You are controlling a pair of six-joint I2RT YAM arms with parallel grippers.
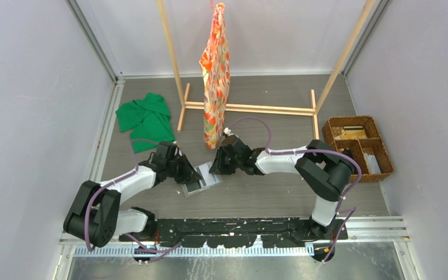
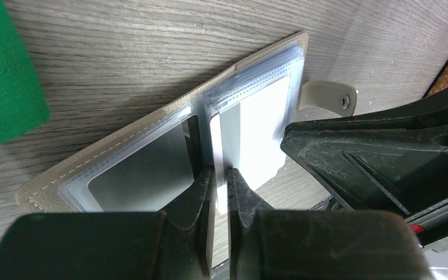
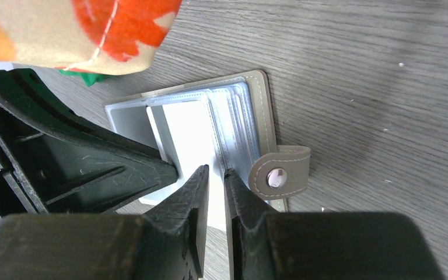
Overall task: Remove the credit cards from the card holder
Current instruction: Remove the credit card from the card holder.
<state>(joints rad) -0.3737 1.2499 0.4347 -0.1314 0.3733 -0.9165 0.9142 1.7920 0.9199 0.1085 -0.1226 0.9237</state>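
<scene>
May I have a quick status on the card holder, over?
Left gripper pinches a card holder leaf; right gripper likewise. It lies open. Grippers crowd each other.

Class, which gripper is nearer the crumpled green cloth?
Left. The left gripper grips the open grey card holder on the side facing the crumpled green cloth; the right gripper grips its opposite side, farther away.

The table [image 3: 385, 87] is grey wood-grain, matt and finely streaked. The holder [image 3: 263, 111] has a taupe, leather-like matt cover with pale stitching. Its pockets [image 2: 256, 111] are clear glossy plastic over smooth white inserts. Its tab [image 3: 294, 160] carries a pale shiny stud [image 3: 277, 177]. The left gripper [image 2: 220, 178] and right gripper [image 3: 216, 175] are black matt plastic, scuffed with fine scratches. The cloth [image 1: 146, 116] is green fabric, the bag [image 1: 216, 76] printed fabric, the rack [image 1: 268, 109] bare pale wood, the basket [image 1: 350, 119] brown wicker.
</scene>
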